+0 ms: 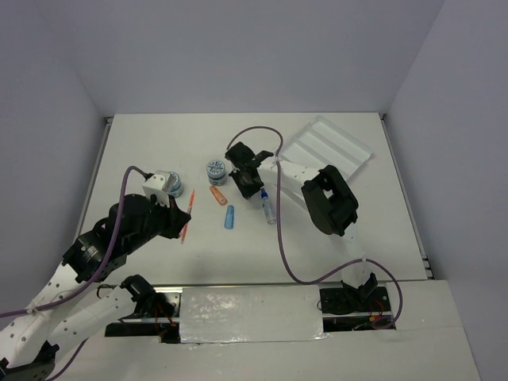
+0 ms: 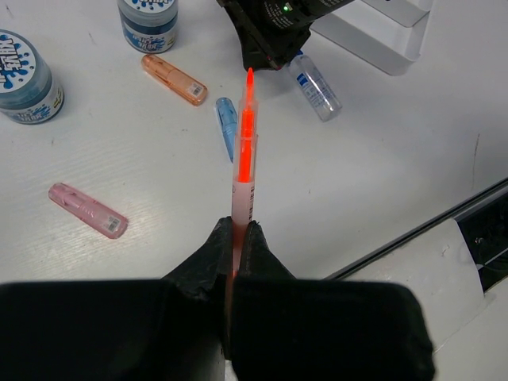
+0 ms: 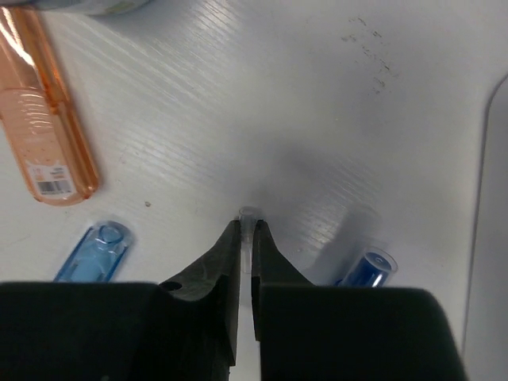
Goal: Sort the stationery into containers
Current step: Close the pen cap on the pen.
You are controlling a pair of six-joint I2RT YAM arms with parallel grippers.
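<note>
The left gripper [image 2: 236, 238] is clamped tight on a thin orange plastic pen [image 2: 244, 151]. It holds the pen near its middle, so the bright tip juts out ahead of the fingers, over the near-left part of the white counter [image 2: 381, 175]. The right gripper [image 3: 247, 226] has its fingers pressed together. Only a tiny clear piece shows between them, low over the middle of the counter.

A white rectangular plastic tray [image 1: 329, 147] with long parallel compartments sits at an angle by the far-right corner. A round blue-patterned tub [image 1: 215, 171] stands near the middle, towards the far edge and just beside the right gripper. A second blue-patterned tub [image 1: 168, 182] stands further towards the left edge, partly behind the left arm.

Three short translucent capsules lie flat on the counter. An orange capsule [image 1: 218, 194] lies just on the near side of the first tub, and a blue capsule [image 1: 229, 217] lies nearer the near edge. A pink capsule [image 2: 87, 210] lies apart towards the left edge and shows only in the left wrist view. A small clear bottle with a blue cap [image 1: 269, 208] lies on its side near the middle of the counter. It sits on the tray side of the right gripper, with its cap pointing towards the far edge.
</note>
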